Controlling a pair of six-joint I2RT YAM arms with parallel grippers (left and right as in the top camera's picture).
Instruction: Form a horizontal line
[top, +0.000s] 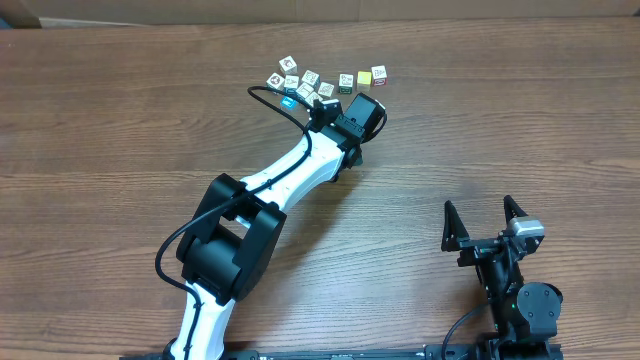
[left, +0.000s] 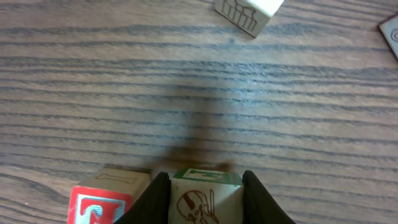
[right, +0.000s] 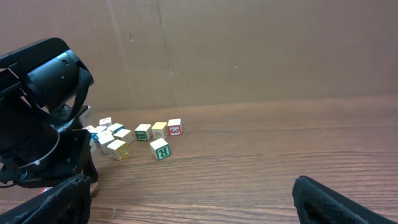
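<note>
Left gripper (left: 205, 190) enters from the bottom edge, its two dark fingers (left: 155, 200) closed against opposite sides of a green-edged cube (left: 206, 202) bearing a reddish-brown drawing on its near face. Just beside the left finger stands a red-and-white cube (left: 102, 206); contact between the two cubes cannot be confirmed. A pale cube (left: 249, 11) with a line drawing lies well apart, cut by the top edge. A cropped corner piece (left: 390, 32) sits at the right edge. All rest on a wood-grain table (left: 186, 93).
</note>
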